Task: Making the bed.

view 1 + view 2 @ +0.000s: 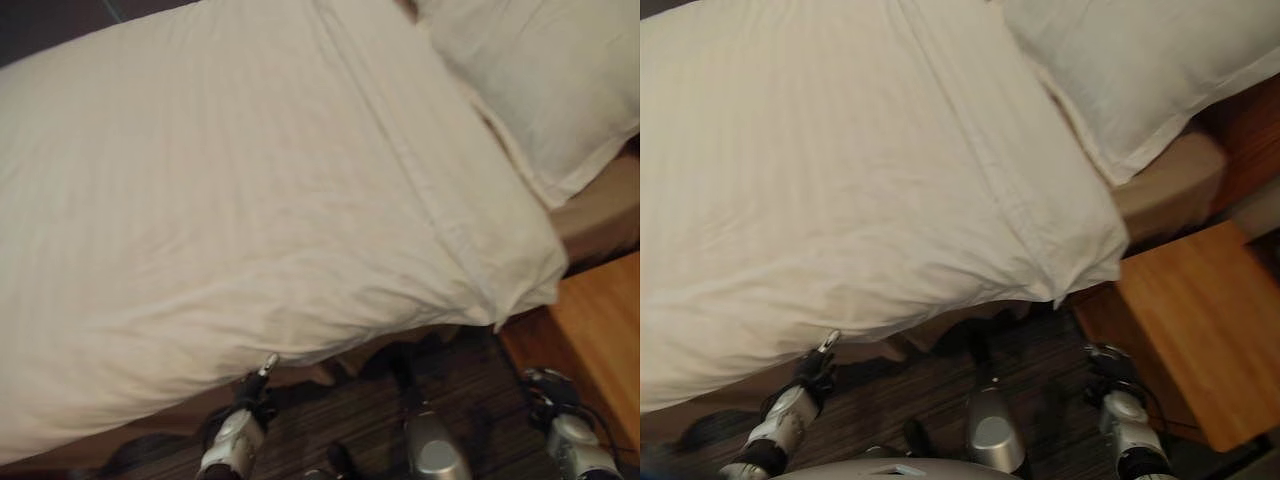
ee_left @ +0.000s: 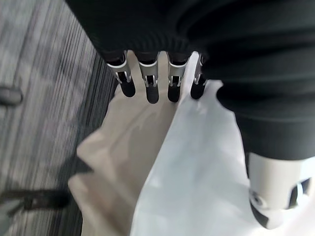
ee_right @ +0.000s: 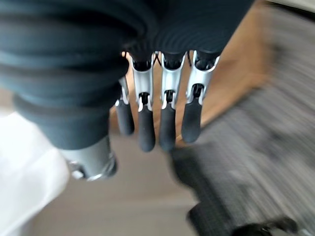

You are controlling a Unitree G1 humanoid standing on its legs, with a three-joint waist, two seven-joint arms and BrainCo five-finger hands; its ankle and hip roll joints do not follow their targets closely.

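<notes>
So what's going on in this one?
The robot stands at the side of a bed with a white duvet spread over it and a pillow at the head end. Its left hand is at the duvet's hanging edge, fingers relaxed, not gripping it. The right hand hangs open above the floor near a wooden nightstand, holding nothing. The duvet's corner overhangs the mattress.

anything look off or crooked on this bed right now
The white striped duvet has one corner hanging past the bed's near edge, with wrinkles along that edge. The white pillow lies at an angle, leaving the tan mattress bare beside it. Both robot hands, left and right, hold nothing.
</notes>
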